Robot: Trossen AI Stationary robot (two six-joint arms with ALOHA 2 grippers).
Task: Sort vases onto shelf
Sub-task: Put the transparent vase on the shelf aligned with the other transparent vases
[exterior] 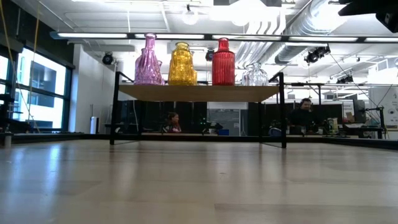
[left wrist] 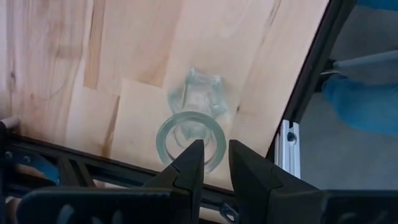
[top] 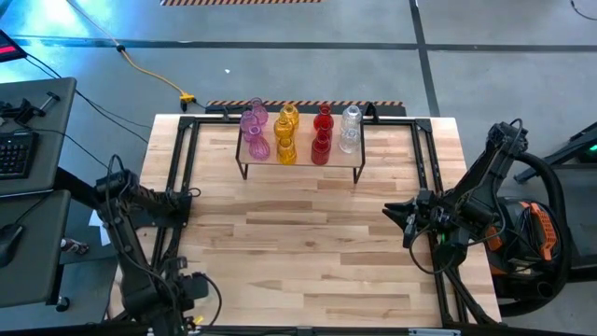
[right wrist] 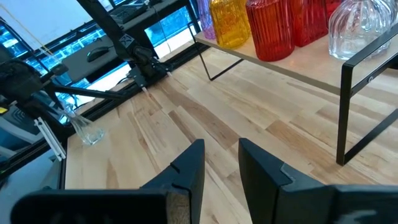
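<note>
The shelf [top: 300, 168], a light-wood board on black wire legs, stands at the table's far middle. Its top carries pink, yellow, red and clear vases [top: 286, 135] in paired rows, also seen in the low view [exterior: 180, 65]. One more clear vase [left wrist: 196, 99] is at the table's near left corner [right wrist: 87, 129], under my left gripper [left wrist: 216, 149], which is not yet shut on it. My right gripper [right wrist: 221, 152] hovers open over the table's right side [top: 392, 213], pointing left, and holds nothing. My left gripper is part open at the clear vase's round rim [left wrist: 214, 157], one finger [left wrist: 189, 163] inside the mouth and the other outside. It comes from above, pointing down. The vase is below the fingers with its base at the tabletop; I cannot tell whether it touches.
Black metal rails [top: 182, 177] run along the table's left and right sides and far edge. Bare wood [top: 298, 243] spreads between the two arms in front of the shelf. A desk with a keyboard [top: 14, 154] stands off the left. People sit in the room behind [exterior: 303, 112].
</note>
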